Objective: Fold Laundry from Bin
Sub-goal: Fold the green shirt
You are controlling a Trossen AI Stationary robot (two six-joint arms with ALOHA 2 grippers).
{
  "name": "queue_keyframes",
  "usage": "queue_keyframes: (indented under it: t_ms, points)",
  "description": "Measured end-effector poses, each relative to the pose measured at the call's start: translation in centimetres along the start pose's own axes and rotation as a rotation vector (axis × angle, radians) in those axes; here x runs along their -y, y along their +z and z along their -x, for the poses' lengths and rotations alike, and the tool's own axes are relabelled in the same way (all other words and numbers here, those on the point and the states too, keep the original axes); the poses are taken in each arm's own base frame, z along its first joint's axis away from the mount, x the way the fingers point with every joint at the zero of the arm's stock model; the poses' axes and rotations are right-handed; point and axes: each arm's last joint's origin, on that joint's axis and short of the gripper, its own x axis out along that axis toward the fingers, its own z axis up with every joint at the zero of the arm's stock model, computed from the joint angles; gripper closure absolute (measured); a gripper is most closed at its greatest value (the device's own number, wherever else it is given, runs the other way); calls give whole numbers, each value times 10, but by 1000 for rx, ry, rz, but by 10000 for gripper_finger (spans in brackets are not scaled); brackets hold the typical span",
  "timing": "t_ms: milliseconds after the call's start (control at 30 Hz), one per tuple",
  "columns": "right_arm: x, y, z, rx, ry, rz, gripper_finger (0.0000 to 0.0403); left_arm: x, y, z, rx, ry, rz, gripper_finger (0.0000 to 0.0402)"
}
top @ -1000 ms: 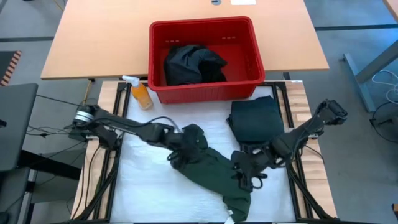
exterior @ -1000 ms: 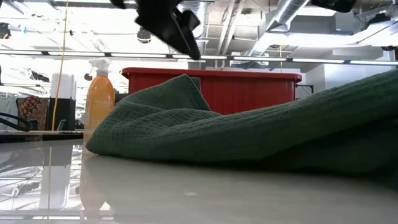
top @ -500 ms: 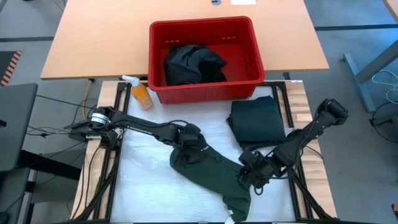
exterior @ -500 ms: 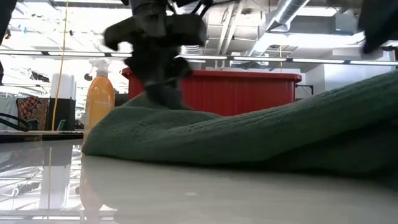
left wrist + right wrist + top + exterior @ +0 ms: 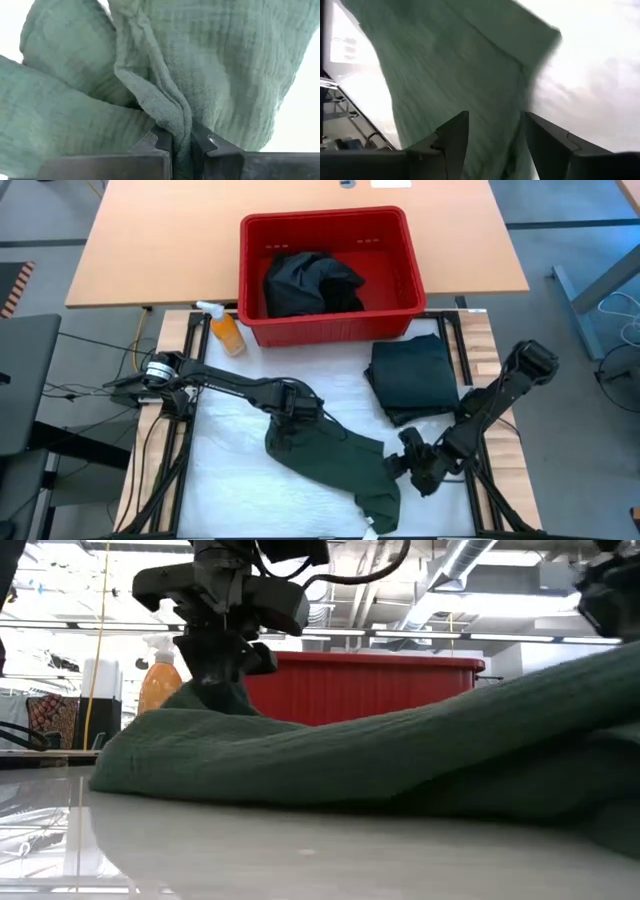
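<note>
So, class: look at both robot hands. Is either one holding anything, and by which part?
The left hand pinches a bunched fold of the green garment. The right hand is open beside the garment's edge, holding nothing.

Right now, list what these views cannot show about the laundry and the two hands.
- Green garment: its right part runs off the low view's edge.
- Bin laundry: piece count hidden, heaped together; the wall blocks it in the low view.
- Right hand: contact with the garment unclear; the high view is too small.

You see matt, crinkle-woven green cloth (image 5: 335, 460), a ribbed red plastic bin (image 5: 330, 328), a glossy white tabletop (image 5: 300, 860) and matt wood desk (image 5: 150, 250).
</note>
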Motion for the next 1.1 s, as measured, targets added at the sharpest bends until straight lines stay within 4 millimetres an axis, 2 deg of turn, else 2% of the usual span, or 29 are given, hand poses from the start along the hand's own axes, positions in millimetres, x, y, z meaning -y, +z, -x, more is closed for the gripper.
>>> queue_keyframes:
  t_ms: [300,633,700,767,900,933,1000,1100]
  points:
    - [7,-27,-13,-30,25,-70,172,4,1,0,7,-2,5,400]
    - [8,-54,-60,-55,86,-38,178,5,1,0,8,-23,6,400]
    - [7,-53,-64,-41,93,-12,199,5,1,0,8,-29,6,400]
    - [4,-51,-66,-29,88,24,241,5,1,0,7,-36,6,400]
    - [0,-39,-65,-11,63,133,369,6,1,0,7,-48,20,401]
    - [-1,-33,-62,-1,51,166,381,6,0,0,6,-50,22,401]
    - [-5,-19,-51,12,24,207,381,7,-1,3,3,-54,21,401]
    - [-18,7,-27,26,42,271,383,9,-3,13,31,-50,15,401]
